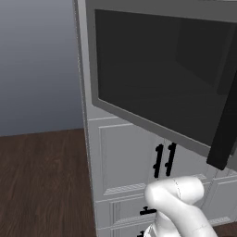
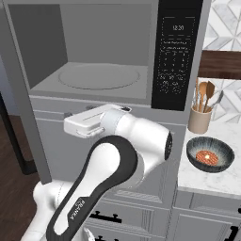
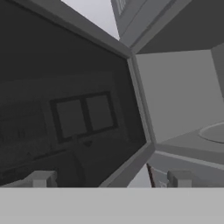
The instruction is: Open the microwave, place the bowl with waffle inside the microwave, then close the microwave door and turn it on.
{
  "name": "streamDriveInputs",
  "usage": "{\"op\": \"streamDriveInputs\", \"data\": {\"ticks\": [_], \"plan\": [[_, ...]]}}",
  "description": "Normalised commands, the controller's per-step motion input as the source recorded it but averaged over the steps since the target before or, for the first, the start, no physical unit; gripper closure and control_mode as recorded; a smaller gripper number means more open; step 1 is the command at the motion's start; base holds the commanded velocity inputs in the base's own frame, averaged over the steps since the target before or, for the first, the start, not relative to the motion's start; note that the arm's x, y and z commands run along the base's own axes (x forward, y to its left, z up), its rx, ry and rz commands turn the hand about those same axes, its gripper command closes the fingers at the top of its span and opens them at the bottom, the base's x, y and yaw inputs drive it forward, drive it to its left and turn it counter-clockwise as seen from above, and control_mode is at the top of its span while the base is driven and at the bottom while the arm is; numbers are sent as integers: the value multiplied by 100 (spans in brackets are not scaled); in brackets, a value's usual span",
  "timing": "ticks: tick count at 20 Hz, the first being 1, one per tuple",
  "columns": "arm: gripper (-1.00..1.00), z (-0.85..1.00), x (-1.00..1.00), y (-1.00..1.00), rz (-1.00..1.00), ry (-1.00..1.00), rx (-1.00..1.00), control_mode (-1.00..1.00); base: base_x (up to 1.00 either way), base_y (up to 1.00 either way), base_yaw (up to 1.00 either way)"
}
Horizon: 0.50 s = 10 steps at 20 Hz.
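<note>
The microwave (image 2: 108,56) stands open, showing its grey cavity with a round turntable (image 2: 99,76); its dark control panel (image 2: 176,56) is on the right. The microwave door (image 1: 162,74) is swung out wide, with its black bar handle (image 1: 227,125) at the free edge. On the white counter to the right sits the dark bowl (image 2: 210,154) with a waffle in it. My gripper (image 3: 110,179) is open and empty, its fingertips (image 3: 41,178) spread wide. It hangs just below the cavity's front sill and faces the hinge corner between the door glass (image 3: 65,109) and the cavity (image 3: 183,96).
Grey panelled cabinet doors (image 1: 125,157) with short black handles (image 1: 164,159) sit under the microwave. A beige jar of wooden utensils (image 2: 200,117) stands behind the bowl. My arm's elbow (image 2: 141,146) bulks in front of the lower cabinets. Dark wood floor (image 1: 41,185) lies to the left.
</note>
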Motion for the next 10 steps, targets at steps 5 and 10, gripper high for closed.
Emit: {"op": "streamDriveInputs", "data": {"ticks": [5, 10], "plan": [[-100, 0, -51, 48, 12, 0, 0, -100, 0, 0, 0], [-100, 3, -89, 100, 9, -1, 0, -100, 0, 0, 0]]}}
